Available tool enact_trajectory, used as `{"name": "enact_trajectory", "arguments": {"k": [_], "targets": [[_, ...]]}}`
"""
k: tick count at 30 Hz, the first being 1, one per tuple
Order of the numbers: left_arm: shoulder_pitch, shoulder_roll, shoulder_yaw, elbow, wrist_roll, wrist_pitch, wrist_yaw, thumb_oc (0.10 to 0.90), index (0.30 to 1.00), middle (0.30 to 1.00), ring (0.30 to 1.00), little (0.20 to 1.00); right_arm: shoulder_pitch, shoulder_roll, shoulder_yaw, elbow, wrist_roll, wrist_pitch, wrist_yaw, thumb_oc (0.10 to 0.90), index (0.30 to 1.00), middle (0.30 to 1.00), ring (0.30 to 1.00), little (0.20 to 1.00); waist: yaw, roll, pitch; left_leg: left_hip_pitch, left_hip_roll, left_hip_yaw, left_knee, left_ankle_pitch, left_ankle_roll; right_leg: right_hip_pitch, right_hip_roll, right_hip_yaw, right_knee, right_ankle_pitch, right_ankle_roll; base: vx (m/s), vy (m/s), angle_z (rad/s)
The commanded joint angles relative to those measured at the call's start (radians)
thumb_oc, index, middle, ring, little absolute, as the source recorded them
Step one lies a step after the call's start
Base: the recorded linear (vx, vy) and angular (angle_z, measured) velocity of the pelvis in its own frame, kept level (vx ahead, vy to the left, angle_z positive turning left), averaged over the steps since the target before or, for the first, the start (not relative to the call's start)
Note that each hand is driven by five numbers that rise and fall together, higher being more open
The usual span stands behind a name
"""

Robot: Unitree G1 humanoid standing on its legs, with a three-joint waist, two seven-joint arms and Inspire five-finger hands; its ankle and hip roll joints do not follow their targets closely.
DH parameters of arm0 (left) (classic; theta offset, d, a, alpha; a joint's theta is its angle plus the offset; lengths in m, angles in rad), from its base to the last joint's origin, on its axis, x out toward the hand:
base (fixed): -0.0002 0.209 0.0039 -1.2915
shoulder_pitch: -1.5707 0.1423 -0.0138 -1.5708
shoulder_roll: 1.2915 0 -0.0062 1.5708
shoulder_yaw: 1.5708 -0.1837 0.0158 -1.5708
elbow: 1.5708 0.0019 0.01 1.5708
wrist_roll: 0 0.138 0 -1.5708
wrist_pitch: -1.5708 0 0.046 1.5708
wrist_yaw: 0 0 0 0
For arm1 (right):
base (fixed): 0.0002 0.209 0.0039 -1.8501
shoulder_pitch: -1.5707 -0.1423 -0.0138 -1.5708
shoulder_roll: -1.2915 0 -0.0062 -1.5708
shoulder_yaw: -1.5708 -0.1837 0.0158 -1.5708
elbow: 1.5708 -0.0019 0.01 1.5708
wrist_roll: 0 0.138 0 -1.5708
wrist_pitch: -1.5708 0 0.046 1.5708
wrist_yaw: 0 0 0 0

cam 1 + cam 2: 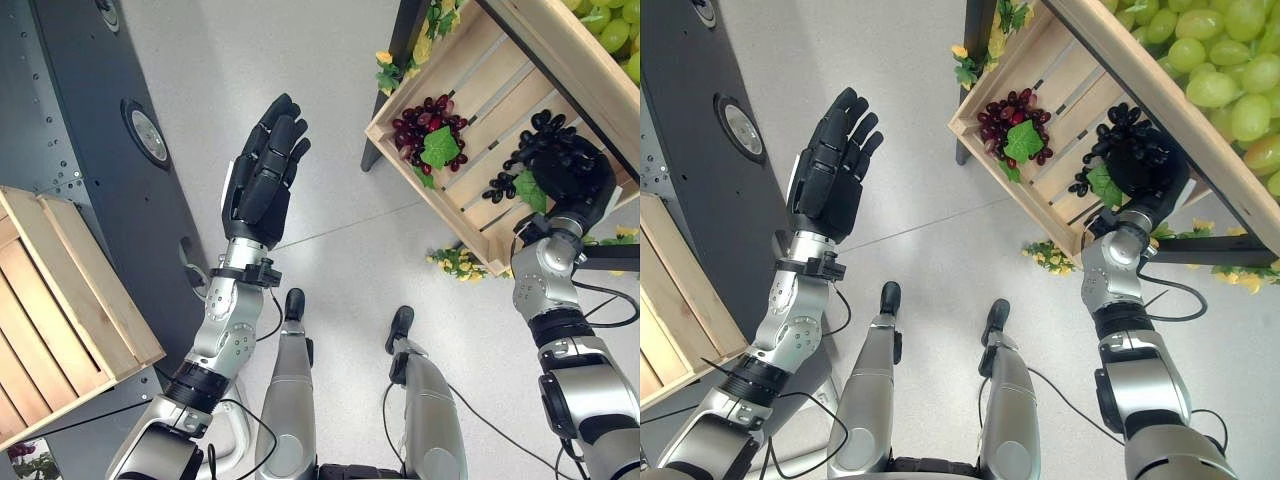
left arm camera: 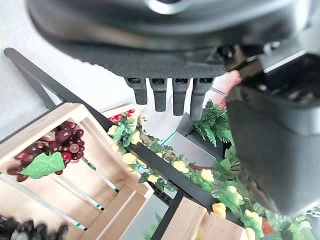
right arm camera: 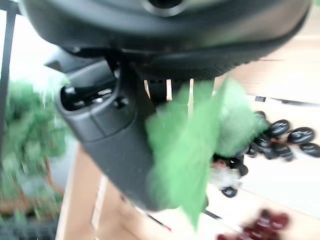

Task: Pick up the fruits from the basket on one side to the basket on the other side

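— From where you stand, can you make out what the right hand (image 1: 572,172) is doing in that slatted pale wooden crate on the black stand (image 1: 478,110)?

— Not fully. It is down on the bunch of black grapes (image 1: 540,140), and its dark bulk covers most of the cluster; only berries at the top and a string of them at the lower side poke out. The wrist view has a green leaf (image 3: 197,145) pressed against the thumb and blurring the picture, with black berries (image 3: 280,135) just past it. Whether the fingers are curled round the bunch or merely laid on it, I cannot tell.

— And the rest of the fruit?

— A bunch of dark red grapes with a green leaf on top (image 1: 430,130) lies in the same crate, near the corner facing the robot's left, apart from the black ones. Beyond the crate's far wall is a heap of green grapes (image 1: 1210,60), cut off by the picture's edge. Yellow artificial flowers with green leaves (image 1: 455,262) hang along the stand's rail below the crate.

— The left hand (image 1: 265,170)?

— Raised in the air over the grey floor (image 1: 340,210), fingers straight and spread a little, holding nothing.

— Where would fruit go?

— A second pale wooden crate (image 1: 60,300) sits on the robot's left, against a dark grey panel (image 1: 90,120). It is partly cut off, and the slats I see are bare. Open floor lies between the two crates.
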Motion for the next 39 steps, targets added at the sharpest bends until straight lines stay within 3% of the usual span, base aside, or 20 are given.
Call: {"name": "enact_trajectory", "arguments": {"k": [1,4,11,14,17,20,22,25,27,29,30,31,32,33,36,37,39], "targets": [[-0.083,0.009,0.020,-0.132,0.027,-0.059,-0.058,0.800,0.900,0.900,0.900,0.900,-0.100,-0.161,-0.019,-0.067,-0.028,-0.035,0.009,0.800,0.900,0.900,0.900,0.900,-0.004,0.003,-0.014,-0.083,-0.028,-0.003,0.067,-0.009,0.032,0.112,0.001,0.000,-0.088,0.019,-0.049,0.01,-0.035,0.02],[-0.086,0.008,0.018,-0.137,0.033,-0.055,-0.064,0.800,0.900,0.900,0.900,0.900,-0.100,-0.158,-0.012,-0.047,-0.012,0.002,0.041,0.800,0.900,0.900,0.900,0.900,-0.001,-0.005,-0.014,-0.086,-0.031,-0.004,0.066,-0.012,0.035,0.105,0.000,-0.005,-0.090,0.024,-0.045,0.00,-0.019,0.06],[-0.093,0.009,0.020,-0.140,0.036,-0.036,-0.061,0.800,0.900,0.900,0.900,0.900,-0.123,-0.146,-0.019,-0.029,-0.017,-0.015,-0.004,0.800,0.900,0.900,0.900,0.900,0.006,-0.010,-0.014,-0.079,-0.033,-0.003,0.066,-0.021,0.043,0.100,0.002,-0.011,-0.080,0.027,-0.041,0.00,-0.002,0.00],[-0.094,0.012,0.022,-0.137,0.032,-0.038,-0.063,0.800,0.900,0.900,0.900,0.900,-0.131,-0.155,-0.017,-0.027,-0.097,0.017,-0.076,0.800,0.900,0.900,0.900,0.900,0.007,-0.009,-0.014,-0.072,-0.037,-0.003,0.063,-0.023,0.045,0.100,0.002,-0.011,-0.076,0.028,-0.040,0.00,0.000,0.00],[-0.090,0.015,0.023,-0.143,0.031,-0.038,-0.057,0.800,0.900,0.900,0.900,0.900,-0.144,-0.180,-0.010,-0.006,-0.262,0.146,-0.282,0.800,0.900,0.900,0.900,0.900,0.006,-0.010,-0.014,-0.061,-0.036,0.002,0.059,-0.024,0.049,0.099,0.002,-0.011,-0.073,0.031,-0.038,0.00,0.000,0.00],[-0.085,0.021,0.020,-0.159,0.027,-0.047,-0.049,0.800,0.900,0.900,0.900,0.900,-0.160,-0.195,0.005,-0.026,-0.282,0.149,-0.361,0.800,0.900,0.900,0.900,0.900,0.005,-0.009,-0.014,-0.053,-0.036,0.007,0.058,-0.027,0.055,0.103,0.000,-0.009,-0.075,0.033,-0.038,-0.02,0.062,0.00],[-0.072,0.018,0.022,-0.179,0.030,-0.058,-0.040,0.800,0.900,0.900,0.900,0.900,-0.163,-0.187,-0.001,-0.082,-0.252,0.097,-0.342,0.800,0.900,0.900,0.900,0.900,0.005,-0.006,-0.014,-0.041,-0.041,0.006,0.057,-0.029,0.056,0.114,-0.002,-0.004,-0.080,0.035,-0.036,-0.01,0.093,-0.01],[-0.055,0.005,0.029,-0.197,0.042,-0.069,-0.023,0.800,0.900,0.900,0.900,0.900,-0.136,-0.155,-0.021,-0.209,-0.217,0.019,-0.243,0.800,0.900,0.900,0.900,0.900,0.003,-0.005,-0.014,-0.009,-0.045,0.011,0.042,-0.029,0.058,0.140,-0.006,0.004,-0.090,0.034,-0.034,0.00,0.109,-0.01],[-0.029,-0.022,0.054,-0.200,0.062,-0.079,-0.020,0.800,0.900,0.900,0.900,0.900,-0.040,-0.087,-0.057,-0.396,-0.096,-0.108,-0.032,0.800,0.900,0.900,0.900,0.900,-0.004,-0.012,-0.014,0.037,-0.045,0.020,0.025,-0.030,0.054,0.190,-0.013,0.013,-0.111,0.033,-0.029,0.03,0.171,-0.03],[-0.017,-0.036,0.068,-0.197,0.068,-0.081,-0.026,0.800,0.900,0.900,0.900,0.900,0.010,-0.052,-0.073,-0.459,-0.055,-0.144,0.081,0.800,0.900,0.900,0.900,0.900,-0.007,-0.017,-0.014,0.065,-0.045,0.027,0.015,-0.032,0.052,0.219,-0.018,0.016,-0.124,0.032,-0.026,0.03,0.138,-0.01],[-0.006,-0.046,0.078,-0.198,0.071,-0.084,-0.033,0.800,0.900,0.900,0.900,0.900,0.047,-0.030,-0.082,-0.498,0.005,-0.170,0.194,0.800,0.900,0.900,0.900,0.900,-0.009,-0.019,-0.014,0.091,-0.047,0.036,-0.001,-0.030,0.054,0.239,-0.023,0.016,-0.134,0.032,-0.025,0.05,0.228,-0.01],[0.019,-0.053,0.107,-0.189,0.067,-0.088,-0.054,0.800,0.900,0.900,0.900,0.900,0.125,0.026,-0.091,-0.577,0.128,-0.172,0.426,0.800,0.900,0.900,0.900,0.900,-0.008,-0.030,-0.014,0.144,-0.049,0.042,-0.022,-0.031,0.054,0.296,-0.038,0.018,-0.164,0.042,-0.009,0.08,0.234,0.01],[0.027,-0.057,0.117,-0.188,0.067,-0.081,-0.062,0.800,0.900,0.900,0.900,0.900,0.154,0.049,-0.090,-0.599,0.144,-0.174,0.480,0.800,0.900,0.900,0.900,0.900,-0.008,-0.033,-0.023,0.159,-0.050,0.047,-0.035,-0.030,0.055,0.311,-0.045,0.017,-0.177,0.048,-0.002,0.12,0.233,0.01],[0.047,-0.055,0.129,-0.188,0.068,-0.080,-0.076,0.800,0.900,0.900,0.900,0.900,0.203,0.081,-0.092,-0.628,0.235,-0.150,0.615,0.800,0.900,0.900,0.900,0.900,-0.007,-0.043,-0.042,0.189,-0.053,0.056,-0.060,-0.030,0.058,0.340,-0.058,0.013,-0.206,0.060,0.010,0.13,0.161,0.04],[0.085,-0.051,0.144,-0.186,0.081,-0.082,-0.099,0.800,0.900,0.900,0.900,0.900,0.268,0.125,-0.082,-0.655,0.331,-0.108,0.782,0.800,0.900,0.900,0.900,0.900,-0.003,-0.057,-0.079,0.235,-0.058,0.068,-0.099,-0.033,0.066,0.370,-0.077,0.016,-0.238,0.083,0.030,0.11,0.166,0.10],[0.111,-0.049,0.153,-0.189,0.087,-0.065,-0.111,0.800,0.900,0.900,0.900,0.900,0.327,0.161,-0.081,-0.672,0.393,-0.062,0.910,0.800,0.900,0.900,0.900,0.900,0.002,-0.067,-0.107,0.269,-0.067,0.073,-0.120,-0.038,0.070,0.398,-0.096,0.017,-0.267,0.112,0.044,0.12,0.188,0.11],[0.146,-0.043,0.158,-0.193,0.095,-0.046,-0.131,0.800,0.900,0.900,0.900,0.900,0.387,0.191,-0.059,-0.691,0.417,-0.022,1.005,0.800,0.900,0.900,0.900,0.900,0.009,-0.080,-0.145,0.311,-0.078,0.084,-0.149,-0.048,0.078,0.433,-0.120,0.013,-0.314,0.151,0.058,0.12,0.184,0.12]]}}
